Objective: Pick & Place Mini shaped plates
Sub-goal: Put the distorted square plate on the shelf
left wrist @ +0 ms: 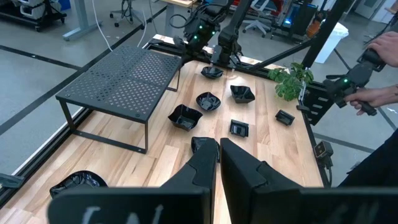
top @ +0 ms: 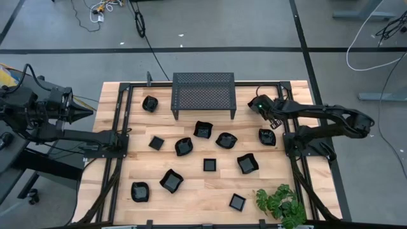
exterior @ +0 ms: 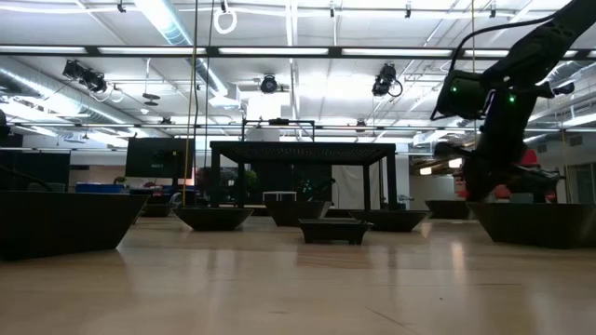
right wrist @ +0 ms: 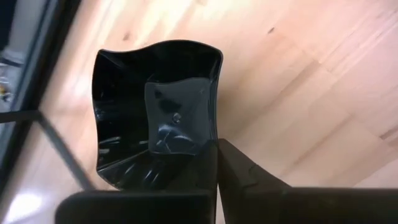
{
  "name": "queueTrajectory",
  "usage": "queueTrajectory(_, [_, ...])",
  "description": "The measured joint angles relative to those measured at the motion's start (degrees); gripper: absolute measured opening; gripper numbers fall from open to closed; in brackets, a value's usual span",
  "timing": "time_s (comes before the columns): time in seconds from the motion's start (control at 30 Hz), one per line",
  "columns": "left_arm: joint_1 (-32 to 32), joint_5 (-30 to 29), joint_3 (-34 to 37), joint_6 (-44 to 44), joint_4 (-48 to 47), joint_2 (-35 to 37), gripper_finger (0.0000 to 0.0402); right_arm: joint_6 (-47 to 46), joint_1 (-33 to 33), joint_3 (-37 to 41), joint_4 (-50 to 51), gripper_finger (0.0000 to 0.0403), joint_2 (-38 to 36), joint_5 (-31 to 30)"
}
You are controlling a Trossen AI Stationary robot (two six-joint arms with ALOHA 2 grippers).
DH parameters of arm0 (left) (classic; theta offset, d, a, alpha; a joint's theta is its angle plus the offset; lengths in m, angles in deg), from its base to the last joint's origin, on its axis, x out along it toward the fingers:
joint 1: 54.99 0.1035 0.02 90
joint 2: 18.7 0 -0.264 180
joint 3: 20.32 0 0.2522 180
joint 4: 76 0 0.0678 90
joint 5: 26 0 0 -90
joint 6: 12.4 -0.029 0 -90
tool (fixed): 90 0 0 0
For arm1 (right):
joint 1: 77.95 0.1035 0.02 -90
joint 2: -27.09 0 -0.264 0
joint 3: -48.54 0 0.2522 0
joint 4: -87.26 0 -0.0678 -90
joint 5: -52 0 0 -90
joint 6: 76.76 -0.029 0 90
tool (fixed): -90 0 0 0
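Several mini shaped plates, small glossy black dishes, lie scattered on the wooden table (top: 210, 191). My right gripper (top: 271, 126) is at the table's right side, slanting down onto one wavy-edged plate (top: 268, 137), and is shut beside that plate's rim (right wrist: 216, 146). That plate is left of the middle in the right wrist view (right wrist: 155, 118). My left gripper (left wrist: 218, 163) is shut and held high beyond the table's left edge (top: 86, 113), touching nothing. My right gripper is beside the wavy-edged plate's raised rim (right wrist: 217, 138), with nothing between its fingers. The fingers come slanting down from above. The plate sits open side up, its bottom toward the wood.
A black perforated-metal stand (top: 203, 94) on legs is at the far middle of the table. A green plant (top: 280, 203) is at the near right corner. Black frame rails (top: 117, 159) run along both table sides. A person's hand (left wrist: 380, 94) shows beyond the table.
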Motion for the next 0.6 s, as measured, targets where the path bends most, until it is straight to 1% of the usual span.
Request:
queueTrajectory(0.17, [0.0, 0.0, 0.0, 0.0, 0.0, 0.0, 0.0025, 2.8, 0.0, -2.2, 0.9, 0.0002, -2.0, -1.5])
queueTrajectory(0.6, [0.0, 0.0, 0.0, 0.0, 0.0, 0.0, 0.0025, 10.5, 0.0, -13.7, 7.3, 0.0002, -2.8, -6.0])
